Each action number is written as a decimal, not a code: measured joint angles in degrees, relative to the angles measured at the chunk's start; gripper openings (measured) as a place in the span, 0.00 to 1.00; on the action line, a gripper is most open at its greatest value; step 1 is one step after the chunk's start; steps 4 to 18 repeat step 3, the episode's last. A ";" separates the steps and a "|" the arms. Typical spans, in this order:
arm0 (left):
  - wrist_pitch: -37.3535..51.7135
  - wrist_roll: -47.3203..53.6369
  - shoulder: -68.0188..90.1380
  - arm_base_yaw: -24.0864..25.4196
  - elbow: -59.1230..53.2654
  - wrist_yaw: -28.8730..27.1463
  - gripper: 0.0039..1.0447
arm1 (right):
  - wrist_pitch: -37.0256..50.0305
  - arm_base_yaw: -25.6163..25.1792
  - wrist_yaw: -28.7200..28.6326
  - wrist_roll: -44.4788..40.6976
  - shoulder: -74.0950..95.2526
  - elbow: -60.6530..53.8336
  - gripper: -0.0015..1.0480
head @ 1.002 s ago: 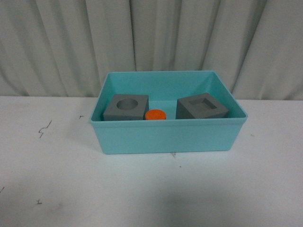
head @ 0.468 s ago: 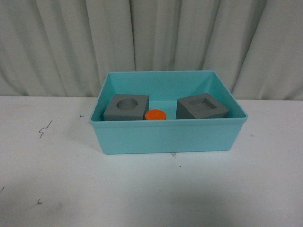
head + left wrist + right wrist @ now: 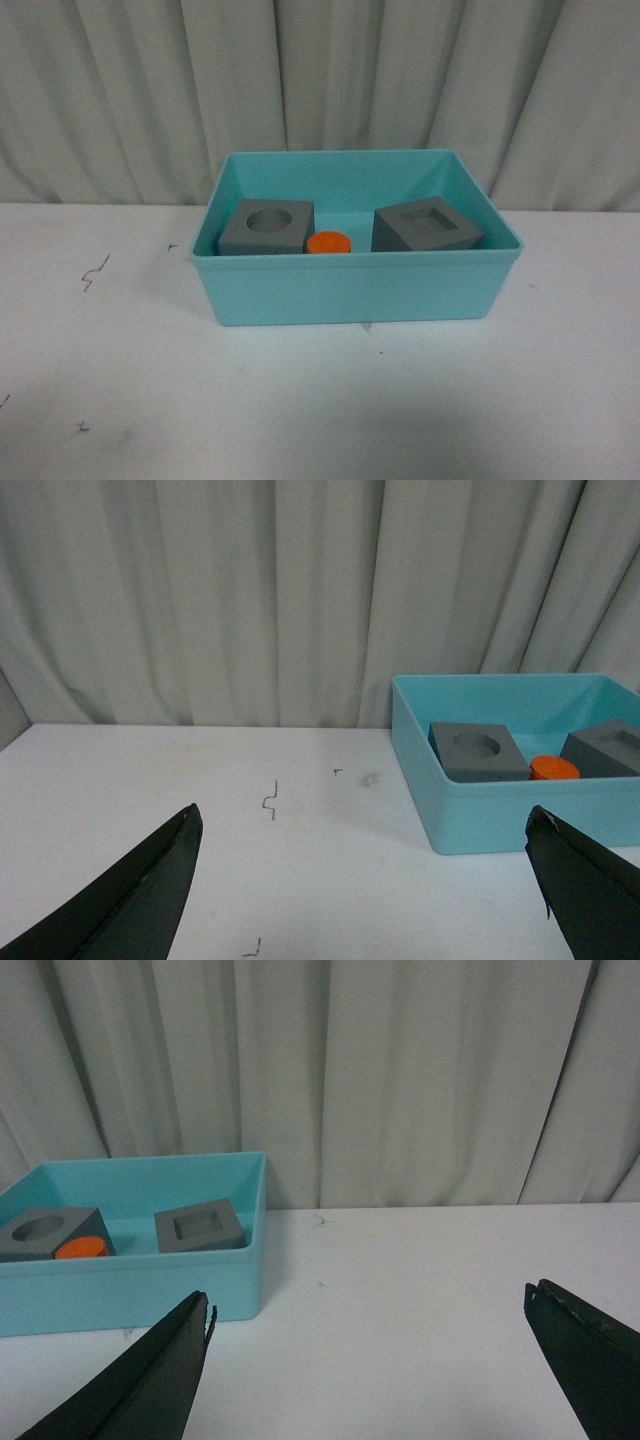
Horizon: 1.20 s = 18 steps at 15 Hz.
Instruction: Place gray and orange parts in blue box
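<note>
A: Largest first?
B: Blue box (image 3: 356,290), frame centre on white table (image 3: 120,400). Inside: holed gray cube (image 3: 266,227) left, recessed gray cube (image 3: 426,226) right, orange cylinder (image 3: 328,242) between.
A: Grippers?
B: Left gripper (image 3: 365,880), right gripper (image 3: 370,1360), both spread wide, empty.

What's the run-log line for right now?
parts: round-hole gray cube, orange cylinder, square-recess gray cube all in blue box | left gripper: open, empty | right gripper: open, empty

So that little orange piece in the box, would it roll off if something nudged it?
Probably not as it stands: the orange cylinder sits on its flat end, so a nudge would likely slide it. Tipped sideways it could roll, but the blue box walls and the gray cube with the round hole beside it should stop it.
</note>
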 joint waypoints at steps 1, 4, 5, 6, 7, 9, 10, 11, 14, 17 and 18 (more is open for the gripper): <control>-0.02 0.00 0.00 0.00 0.00 0.00 0.94 | 0.00 0.00 0.00 0.00 0.00 0.00 0.94; 0.00 0.00 0.00 0.00 0.00 0.00 0.94 | 0.00 0.00 0.00 0.00 0.00 0.00 0.94; 0.00 0.00 0.00 0.00 0.00 0.00 0.94 | 0.00 0.00 0.00 0.00 0.00 0.00 0.94; 0.00 0.00 0.00 0.00 0.00 0.00 0.94 | 0.00 0.00 0.00 0.00 0.00 0.00 0.94; 0.00 0.00 0.00 0.00 0.00 0.00 0.94 | 0.00 0.00 0.00 0.00 0.00 0.00 0.94; 0.00 0.00 0.00 0.00 0.00 0.00 0.94 | 0.00 0.00 0.00 0.00 0.00 0.00 0.94; 0.00 0.00 0.00 0.00 0.00 0.00 0.94 | 0.00 0.00 0.00 0.00 0.00 0.00 0.94; 0.00 0.00 0.00 0.00 0.00 0.00 0.94 | 0.00 0.00 0.00 0.00 0.00 0.00 0.94; 0.00 0.00 0.00 0.00 0.00 0.00 0.94 | 0.00 0.00 0.00 0.00 0.00 0.00 0.94; 0.00 0.00 0.00 0.00 0.00 0.00 0.94 | 0.00 0.00 0.00 0.00 0.00 0.00 0.94; 0.00 0.00 0.00 0.00 0.00 0.00 0.94 | 0.00 0.00 0.00 0.00 0.00 0.00 0.94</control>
